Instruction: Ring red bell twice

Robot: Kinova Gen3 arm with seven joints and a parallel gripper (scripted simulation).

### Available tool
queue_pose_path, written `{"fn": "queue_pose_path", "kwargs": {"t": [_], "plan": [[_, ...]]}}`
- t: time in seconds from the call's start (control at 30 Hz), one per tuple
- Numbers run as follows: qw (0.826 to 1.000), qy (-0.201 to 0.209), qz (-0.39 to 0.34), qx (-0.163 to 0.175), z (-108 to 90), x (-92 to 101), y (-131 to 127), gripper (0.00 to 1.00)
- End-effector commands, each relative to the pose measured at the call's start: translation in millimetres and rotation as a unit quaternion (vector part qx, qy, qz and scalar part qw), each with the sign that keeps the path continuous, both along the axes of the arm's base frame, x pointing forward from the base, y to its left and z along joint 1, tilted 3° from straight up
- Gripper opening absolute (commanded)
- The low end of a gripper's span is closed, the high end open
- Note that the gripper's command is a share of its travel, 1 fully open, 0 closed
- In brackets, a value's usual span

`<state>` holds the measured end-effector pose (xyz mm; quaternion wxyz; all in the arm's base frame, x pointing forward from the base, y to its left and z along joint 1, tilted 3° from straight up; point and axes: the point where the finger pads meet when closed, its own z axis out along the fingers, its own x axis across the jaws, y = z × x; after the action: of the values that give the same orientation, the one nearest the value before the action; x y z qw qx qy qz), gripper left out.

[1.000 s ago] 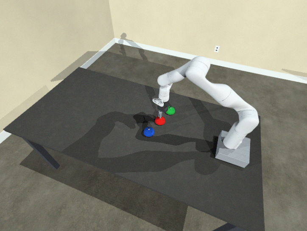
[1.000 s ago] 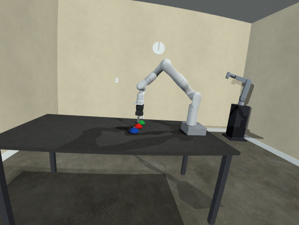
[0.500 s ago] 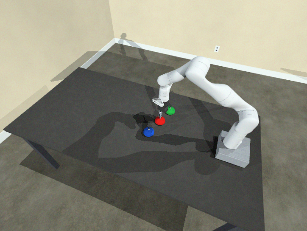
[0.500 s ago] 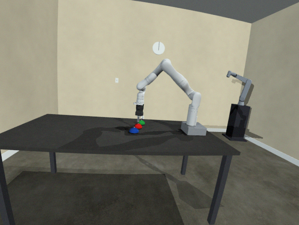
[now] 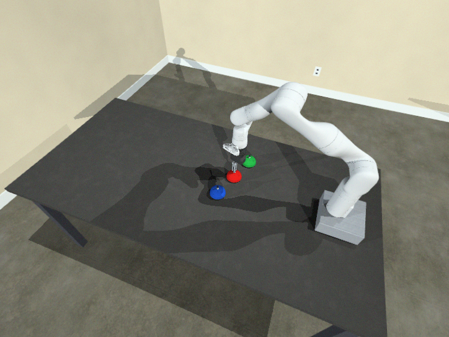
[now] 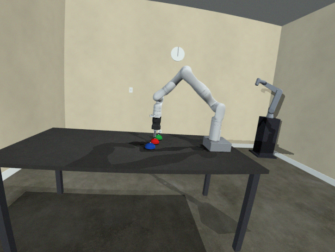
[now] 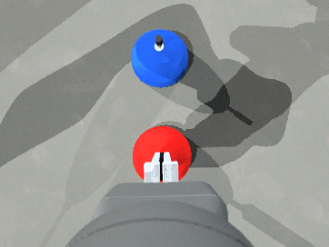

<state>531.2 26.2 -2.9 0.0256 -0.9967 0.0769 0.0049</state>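
The red bell (image 5: 234, 176) sits on the dark table between a blue bell (image 5: 217, 192) and a green bell (image 5: 248, 161). My gripper (image 5: 234, 168) points straight down over the red bell, fingers shut with nothing between them. In the wrist view the fingertips (image 7: 160, 169) lie over the middle of the red dome (image 7: 162, 151) and hide its button, so I cannot tell whether they touch it. The blue bell (image 7: 159, 58) shows its button standing up. In the side view the gripper (image 6: 155, 132) stands just above the red bell (image 6: 154, 141).
The arm's grey base block (image 5: 340, 222) stands at the table's right side. A second small arm on a black pedestal (image 6: 265, 136) stands on the floor beyond the table. The blue and green bells lie close on either side of the red one.
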Motion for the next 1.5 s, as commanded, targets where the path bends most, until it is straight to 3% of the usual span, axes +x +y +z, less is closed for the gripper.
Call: {"fn": "queue_pose_path", "kwargs": {"t": [0.0, 0.93, 1.47], "plan": [[1.000, 0.000, 0.000, 0.000, -0.5, -0.4, -0.4, 0.17], [1.000, 0.000, 0.000, 0.000, 0.9, -0.3, -0.5, 0.17], [1.000, 0.000, 0.000, 0.000, 28.0, -0.2, -1.9, 0.17]]}}
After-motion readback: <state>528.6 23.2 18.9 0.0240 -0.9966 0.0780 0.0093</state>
